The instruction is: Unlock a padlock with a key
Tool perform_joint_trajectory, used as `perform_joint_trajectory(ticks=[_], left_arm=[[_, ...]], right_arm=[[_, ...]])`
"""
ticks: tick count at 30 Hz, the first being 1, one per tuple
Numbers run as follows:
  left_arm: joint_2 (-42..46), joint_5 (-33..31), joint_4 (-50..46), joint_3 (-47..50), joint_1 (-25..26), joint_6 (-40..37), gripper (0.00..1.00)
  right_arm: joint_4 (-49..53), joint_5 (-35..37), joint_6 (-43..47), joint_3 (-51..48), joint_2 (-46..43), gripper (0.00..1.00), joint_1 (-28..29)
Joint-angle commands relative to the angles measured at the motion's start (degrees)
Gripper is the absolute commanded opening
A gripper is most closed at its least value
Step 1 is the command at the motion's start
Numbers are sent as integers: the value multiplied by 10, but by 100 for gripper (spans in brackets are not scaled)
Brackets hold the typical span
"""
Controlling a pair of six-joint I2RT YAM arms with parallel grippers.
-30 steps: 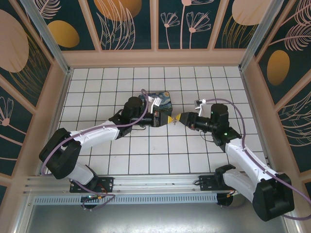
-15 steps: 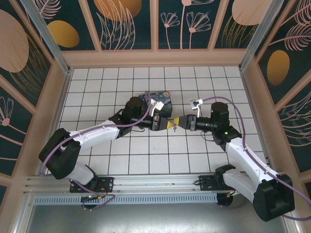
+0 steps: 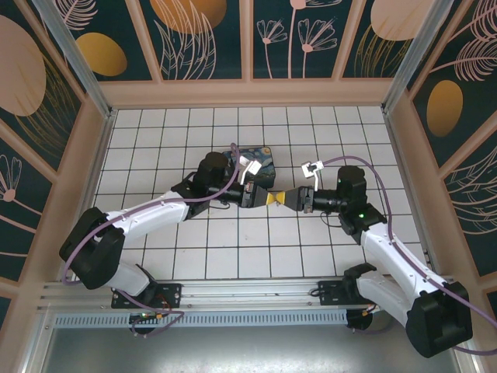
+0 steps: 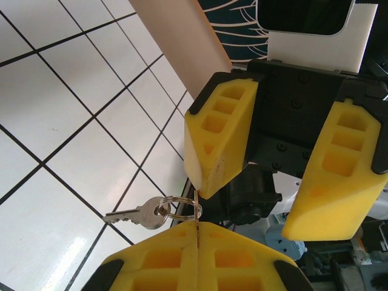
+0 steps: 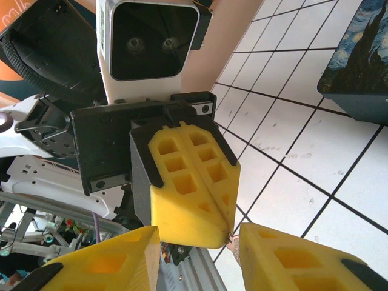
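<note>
My left gripper (image 3: 271, 198) is shut on the key (image 4: 197, 225), a thin metal blade seen edge-on between its yellow fingers (image 4: 242, 260). A ring (image 4: 182, 209) through that key carries a second silver key (image 4: 134, 215) that hangs to the left. My right gripper (image 3: 286, 199) faces it tip to tip, open, with its fingers (image 4: 221, 136) either side of the left gripper's tip (image 5: 225, 233). One right finger touches the key's top end. A sliver of the key (image 5: 234, 245) shows beside my right gripper's finger (image 5: 303, 260). The padlock is out of view.
A Starry Night painted tin (image 3: 260, 159) lies on the white tiled table (image 3: 233, 249) just behind the left wrist, and its edge (image 5: 357, 60) is at the upper right of the right wrist view. Wooden frame walls (image 3: 248, 92) enclose the table.
Both gripper tips have dropped a little toward the near edge and stayed together. The right wrist has levelled out, and its jaws have widened slightly around the left tip.
</note>
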State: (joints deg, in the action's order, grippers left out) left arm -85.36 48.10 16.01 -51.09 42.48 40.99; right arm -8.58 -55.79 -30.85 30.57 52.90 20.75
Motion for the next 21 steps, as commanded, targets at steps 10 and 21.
perform_joint_trajectory(ticks=[10, 21], left_arm=[[19, 35, 2, -31, -1, -23, 0], [15, 30, 9, -35, -8, -21, 0]], right_arm=[[-12, 1, 43, 16, 30, 40, -17], [-50, -49, 32, -5, 16, 25, -11]])
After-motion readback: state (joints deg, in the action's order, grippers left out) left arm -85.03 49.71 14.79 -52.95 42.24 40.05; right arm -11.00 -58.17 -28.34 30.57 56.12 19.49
